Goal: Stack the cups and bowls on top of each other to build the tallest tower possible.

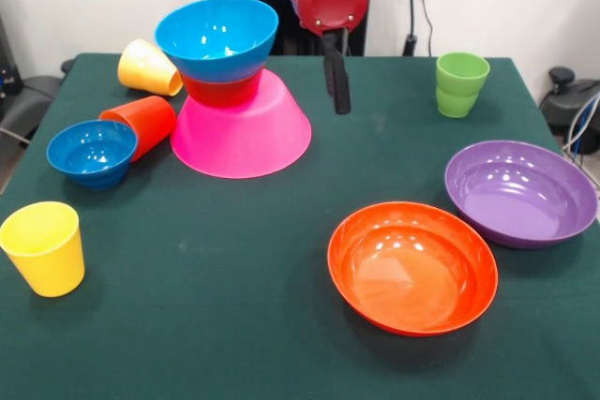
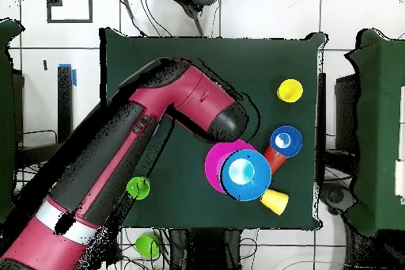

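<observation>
Honestly, no brand, label or writing can be read on any of the things. The tower (image 1: 239, 100) stands at the far left part of the dark green worktop (image 1: 234, 306) in the front view. Its base is the pink bowl (image 1: 242, 133), turned upside down. On it sits a small red bowl (image 1: 220, 91), and in that one rests the medium blue bowl (image 1: 217, 37), mouth up, glossy, a little tilted. In the overhead view the blue bowl (image 2: 245, 174) covers most of the pink bowl (image 2: 213, 165).

Just left of the tower an orange-red cup (image 1: 142, 124) lies on its side, touching the small blue bowl (image 1: 92, 151), which stands upright. Behind them a yellow cup (image 1: 148, 68) also lies on its side, beside the tower. A second yellow cup (image 1: 44, 248) stands upright at the near left, well apart from the others. The green cup (image 1: 461, 83) stands upright at the far right.

At the near right the shallow orange bowl (image 1: 412, 266) and the shallow purple bowl (image 1: 520, 192) stand mouth up, just beside each other.

The hand (image 1: 337, 77) hangs from the red arm (image 2: 134, 144) just right of the tower, above the worktop, touching nothing. Only one dark finger shape shows, so I cannot tell if it is spread or pressed together.
</observation>
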Motion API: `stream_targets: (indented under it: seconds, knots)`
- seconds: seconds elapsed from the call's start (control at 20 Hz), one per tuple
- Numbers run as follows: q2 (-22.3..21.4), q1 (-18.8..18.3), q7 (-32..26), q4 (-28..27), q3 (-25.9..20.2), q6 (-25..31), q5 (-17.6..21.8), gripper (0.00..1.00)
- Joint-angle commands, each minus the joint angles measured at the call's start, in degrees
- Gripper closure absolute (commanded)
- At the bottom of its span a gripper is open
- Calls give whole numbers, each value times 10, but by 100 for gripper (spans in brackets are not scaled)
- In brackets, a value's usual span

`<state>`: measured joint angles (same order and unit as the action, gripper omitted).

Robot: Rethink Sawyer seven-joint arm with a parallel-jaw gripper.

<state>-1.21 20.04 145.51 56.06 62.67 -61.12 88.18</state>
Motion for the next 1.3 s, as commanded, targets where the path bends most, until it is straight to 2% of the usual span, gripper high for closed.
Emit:
stream_targets:
  seconds: [0.05, 0.25, 0.35, 0.65, 0.95, 1.2, 1.3]
  knots:
    - [22, -1, 33, -30, -125, 12, -46, 0]
    - [11, -11, 4, -27, -140, 27, -73, 0]
    - [5, -14, 8, -28, -144, 37, -87, 0]
    - [37, -12, 16, -50, -140, 78, -106, 0]
    - [46, -18, -25, -53, -149, 111, -145, 0]
    - [29, -34, -105, -39, -168, 139, -207, 0]
    - [30, -36, -114, -38, -165, 138, -213, 0]
